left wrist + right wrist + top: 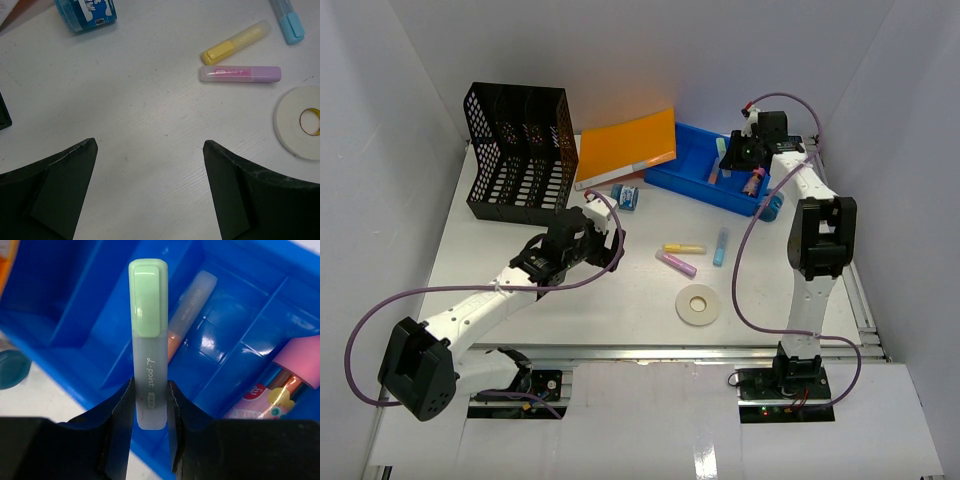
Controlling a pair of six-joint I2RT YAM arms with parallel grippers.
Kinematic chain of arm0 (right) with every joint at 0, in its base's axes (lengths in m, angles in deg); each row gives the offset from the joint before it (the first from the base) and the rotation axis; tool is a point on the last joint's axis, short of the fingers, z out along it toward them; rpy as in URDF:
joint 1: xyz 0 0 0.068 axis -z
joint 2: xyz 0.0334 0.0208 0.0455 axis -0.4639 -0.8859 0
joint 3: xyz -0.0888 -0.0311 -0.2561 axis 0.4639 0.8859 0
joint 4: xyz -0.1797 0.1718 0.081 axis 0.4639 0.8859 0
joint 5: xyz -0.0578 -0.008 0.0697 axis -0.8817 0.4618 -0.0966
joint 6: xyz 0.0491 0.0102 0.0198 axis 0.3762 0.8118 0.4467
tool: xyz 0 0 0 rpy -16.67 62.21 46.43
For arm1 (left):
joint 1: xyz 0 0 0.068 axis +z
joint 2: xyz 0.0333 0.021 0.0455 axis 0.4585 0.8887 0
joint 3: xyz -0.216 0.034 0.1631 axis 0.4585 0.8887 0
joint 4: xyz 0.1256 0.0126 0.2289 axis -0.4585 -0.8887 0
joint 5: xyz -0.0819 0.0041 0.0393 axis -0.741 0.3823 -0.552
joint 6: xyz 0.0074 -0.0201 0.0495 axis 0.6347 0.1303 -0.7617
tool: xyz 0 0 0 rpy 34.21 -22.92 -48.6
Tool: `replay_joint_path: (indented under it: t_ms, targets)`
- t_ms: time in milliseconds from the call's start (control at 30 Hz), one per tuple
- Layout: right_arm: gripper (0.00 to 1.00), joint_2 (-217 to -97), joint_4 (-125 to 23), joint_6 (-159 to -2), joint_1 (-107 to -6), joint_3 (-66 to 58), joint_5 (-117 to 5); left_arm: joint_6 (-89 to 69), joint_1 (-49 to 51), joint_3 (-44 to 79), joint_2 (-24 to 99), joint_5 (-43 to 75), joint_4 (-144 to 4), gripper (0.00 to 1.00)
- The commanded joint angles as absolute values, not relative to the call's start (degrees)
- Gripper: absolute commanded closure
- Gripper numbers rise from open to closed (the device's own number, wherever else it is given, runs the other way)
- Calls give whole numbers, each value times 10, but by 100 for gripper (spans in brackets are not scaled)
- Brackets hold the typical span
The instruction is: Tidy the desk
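The desk is a white tabletop with an aluminium rail along its near edge. My right gripper is shut on a pale green highlighter and holds it above the blue tray; it hovers over the tray's right part in the top view. The tray holds an orange highlighter and a pink stick. My left gripper is open and empty well above bare desk, left of the yellow highlighter and purple highlighter.
A blue highlighter and a white tape roll lie mid-desk. A small blue item sits by the orange folder. A black file rack stands at the back left. A teal item lies beside the tray.
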State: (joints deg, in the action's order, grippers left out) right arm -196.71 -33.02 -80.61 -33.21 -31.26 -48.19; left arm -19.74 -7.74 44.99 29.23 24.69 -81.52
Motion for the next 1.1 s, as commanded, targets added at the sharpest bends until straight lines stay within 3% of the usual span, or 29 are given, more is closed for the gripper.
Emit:
replay_joint_path:
  t_ms: [0,100,367,500,633,800,1067]
  targets:
    - [83,-2005,-362,-753,-327,-367,-510,-203,-73,449,287,241,-810,2]
    - [74,-2031,-369,-741,-326,-376,-514,-203,-72,450,290,224,-809,2]
    - [33,-2028,-386,-743,-318,-357,-498,-171,-73,451,290,172,-793,2]
    - [27,-1985,-386,-766,-313,-332,-471,-86,-72,463,290,106,-744,2]
    - [22,-1897,-370,-873,-309,-257,-365,82,-72,493,311,57,-652,4]
    - [21,-1706,-360,-1026,-311,-85,-256,262,-81,486,371,60,-628,17]
    - [21,-1529,-354,-1088,-311,159,-217,425,-157,290,562,159,-865,20]
